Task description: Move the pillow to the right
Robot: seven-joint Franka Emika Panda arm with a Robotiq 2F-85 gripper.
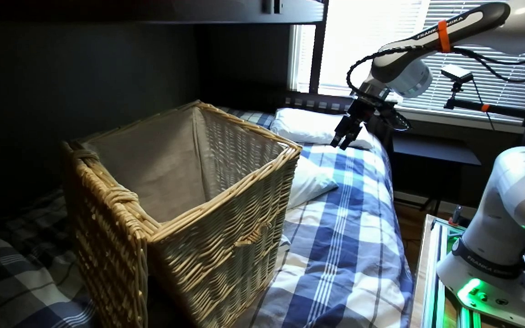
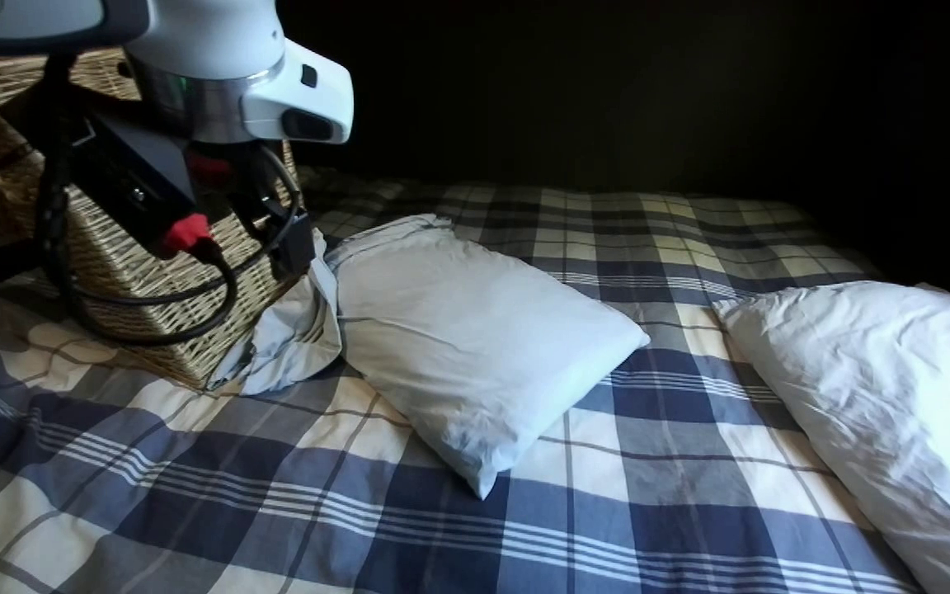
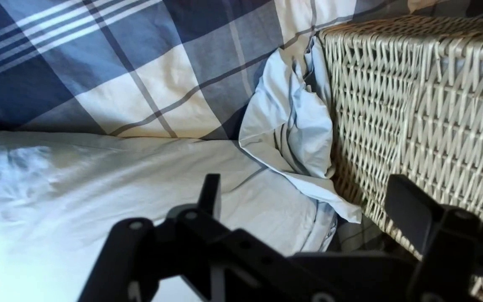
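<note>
The white pillow (image 2: pixel 483 330) lies flat on the plaid bed beside the wicker basket, puffy and creased. It is partly hidden behind the basket in an exterior view (image 1: pixel 310 184). In the wrist view the pillow (image 3: pixel 99 188) fills the lower left. The loose, crumpled end of its case (image 2: pixel 293 338) lies against the basket's foot. My gripper (image 3: pixel 307 201) is open and empty above that end, one finger over the pillow and one on the basket's side. The gripper (image 1: pixel 340 143) also shows in an exterior view; in another exterior view only part of its fingers (image 2: pixel 293 246) shows.
The tall wicker basket (image 1: pixel 226 246) with beige lining stands close to the gripper, and also shows in the wrist view (image 3: pixel 380 109). A second white pillow (image 2: pixel 879 396) lies at the bed's far end. The plaid blanket (image 2: pixel 277 528) covers the bed. A dark bunk (image 1: pixel 226 11) hangs above.
</note>
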